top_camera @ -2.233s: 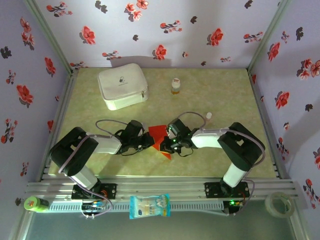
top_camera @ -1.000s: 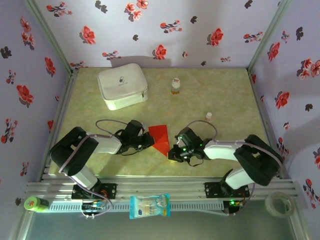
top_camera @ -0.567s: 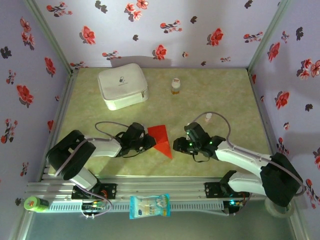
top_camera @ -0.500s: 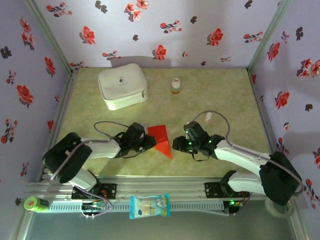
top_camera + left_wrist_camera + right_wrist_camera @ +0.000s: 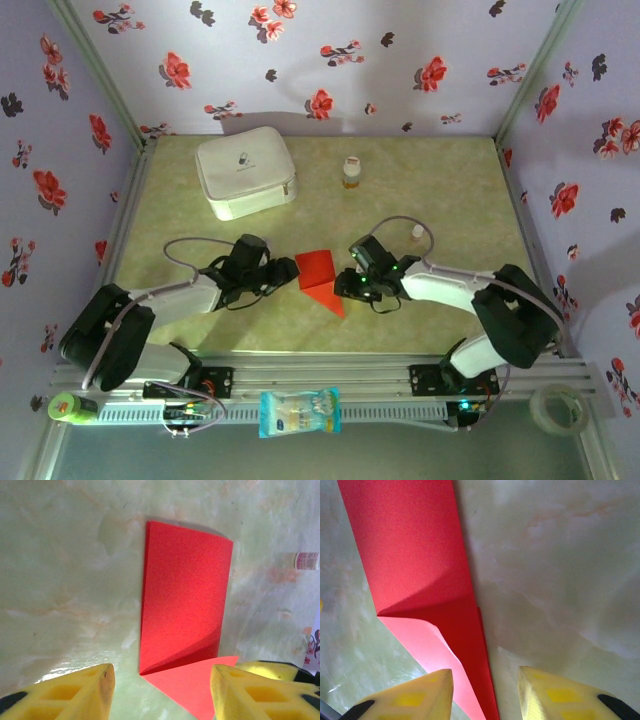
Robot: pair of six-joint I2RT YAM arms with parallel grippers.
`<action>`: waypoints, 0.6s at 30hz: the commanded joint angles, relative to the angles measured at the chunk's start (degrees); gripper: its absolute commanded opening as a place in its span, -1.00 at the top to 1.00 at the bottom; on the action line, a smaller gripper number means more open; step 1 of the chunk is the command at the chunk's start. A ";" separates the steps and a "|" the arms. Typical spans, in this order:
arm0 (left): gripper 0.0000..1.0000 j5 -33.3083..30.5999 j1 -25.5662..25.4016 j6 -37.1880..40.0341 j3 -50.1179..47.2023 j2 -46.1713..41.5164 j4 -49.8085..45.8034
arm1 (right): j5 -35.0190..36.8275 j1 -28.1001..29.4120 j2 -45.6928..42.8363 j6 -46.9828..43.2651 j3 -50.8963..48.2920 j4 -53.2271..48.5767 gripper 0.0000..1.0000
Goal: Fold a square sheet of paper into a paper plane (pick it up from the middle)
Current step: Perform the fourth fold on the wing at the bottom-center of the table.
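Note:
The red sheet of paper [image 5: 316, 271] lies on the table between the two arms, folded into a rectangle with a pointed triangular part towards the near edge. My left gripper [image 5: 282, 278] stands just left of it, open. In the left wrist view the paper [image 5: 185, 595] lies ahead of the yellow fingers [image 5: 75, 695], and its paler triangular flap reaches in between them untouched. My right gripper [image 5: 343, 285] is at the paper's right edge, open. In the right wrist view the paper's narrow red tip [image 5: 475, 645] runs between the fingertips [image 5: 560, 695] without contact.
A white zip case [image 5: 246, 171] and a small bottle [image 5: 350, 172] stand at the back. A small white vial [image 5: 417, 232] sits behind the right arm. On the front rail are a snack packet [image 5: 299, 411], a tape roll [image 5: 557, 407] and a green object [image 5: 67, 407].
My left gripper has opened, let go of the paper and drawn back to the left. My right gripper has shifted a little at the paper's right edge.

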 commanded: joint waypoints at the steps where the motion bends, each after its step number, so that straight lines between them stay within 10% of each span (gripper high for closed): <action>1: -0.04 3.88 0.67 1.10 -0.61 1.34 2.09 | -1.48 0.24 1.20 -1.43 2.06 2.68 0.27; 18: -0.01 8.23 3.88 0.12 0.05 3.58 4.51 | -4.89 -1.37 2.84 -3.51 0.78 6.13 0.58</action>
